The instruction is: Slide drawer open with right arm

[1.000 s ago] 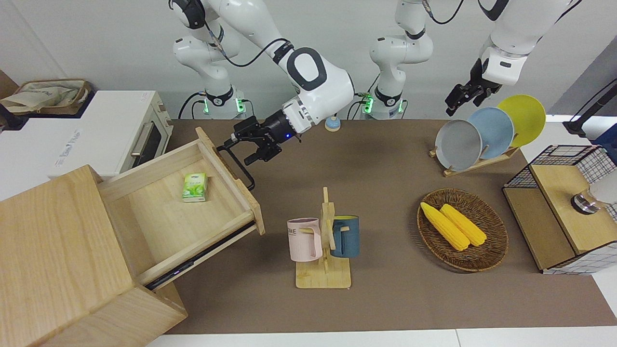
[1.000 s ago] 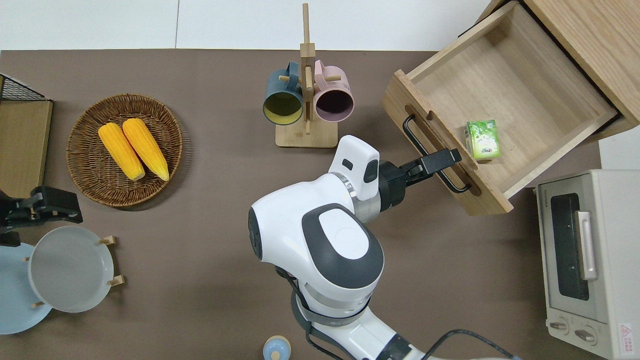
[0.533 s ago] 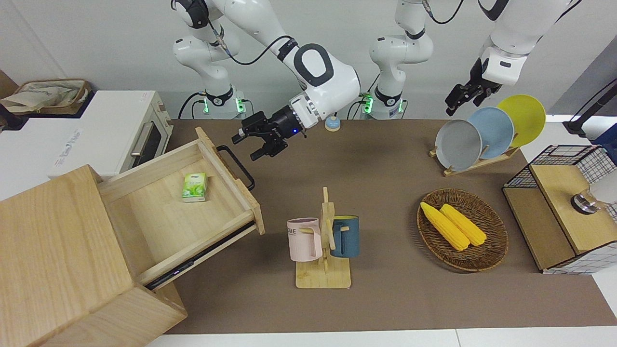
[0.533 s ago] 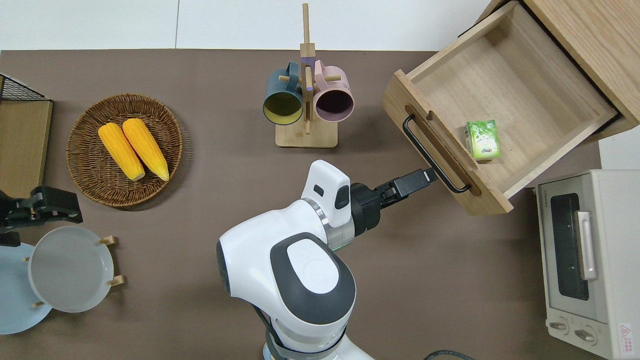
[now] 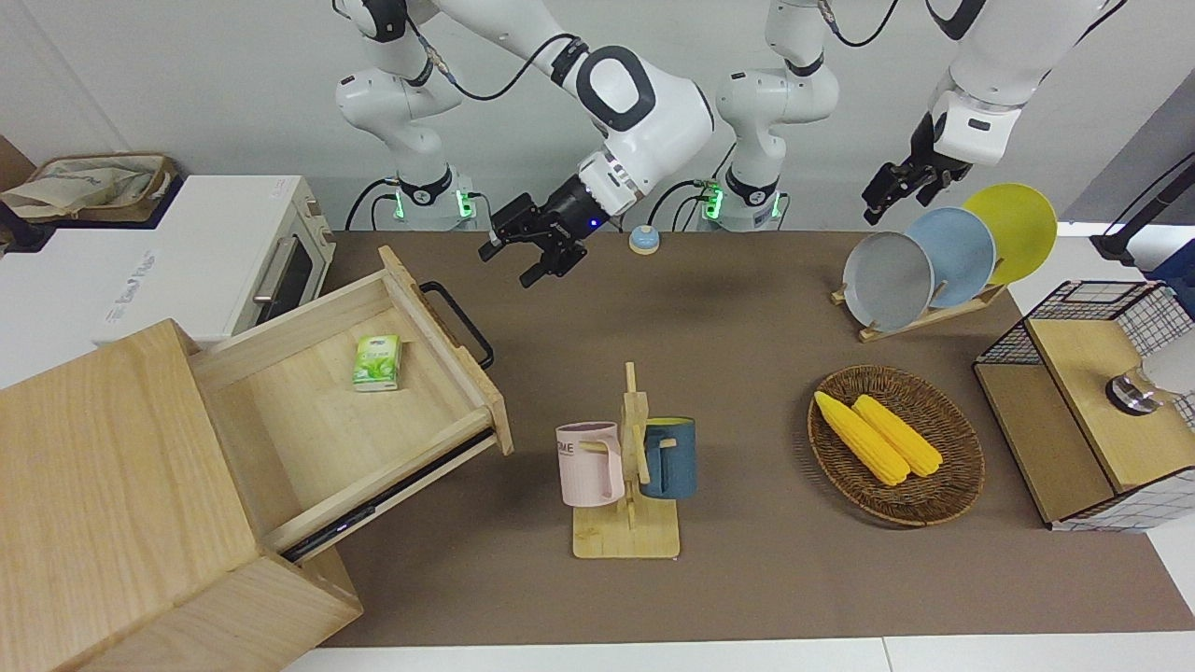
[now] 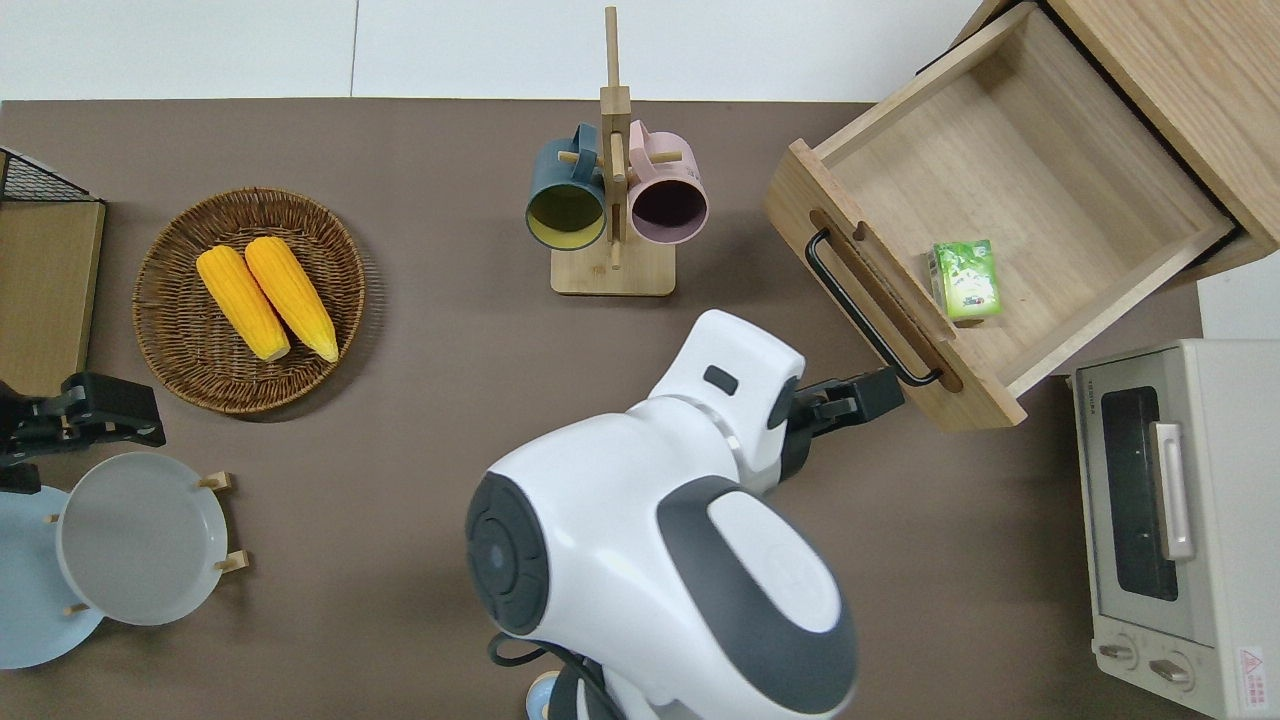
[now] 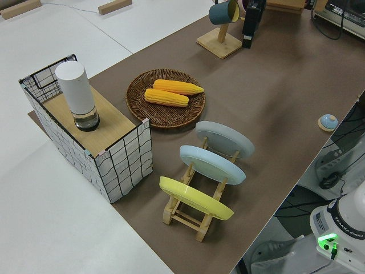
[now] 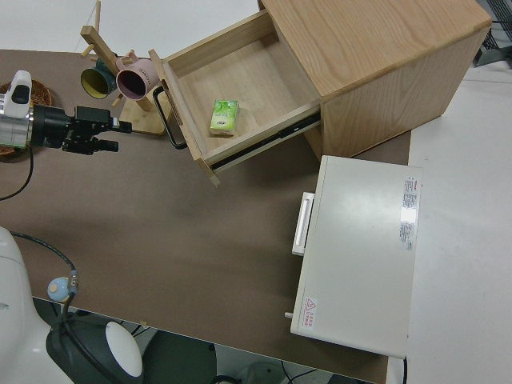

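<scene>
1. The right gripper [image 5: 539, 254] hangs in the air with its fingers spread apart, holding nothing. In the overhead view it is over bare table just beside the end of the black handle [image 6: 866, 310] that lies nearer to the robots, clear of the bar.
2. The right arm [image 6: 660, 530] reaches out over the brown table [image 5: 747, 308] toward the drawer [image 5: 373, 392].
3. The drawer stands pulled well out of the light-wood box [image 5: 121, 504], at the right arm's end of the table, its front panel angled across the table.
4. A small green carton [image 5: 377, 362] lies on the drawer floor, near the front panel.
5. The white toaster oven [image 6: 1170, 520] sits beside the drawer, nearer to the robots.
6. A mug rack [image 5: 630, 485] with a pink mug [image 5: 589, 463] and a blue mug [image 5: 668, 456] stands farther from the robots than the gripper.
7. The left arm is parked; its left gripper [image 5: 896, 191] is open.
</scene>
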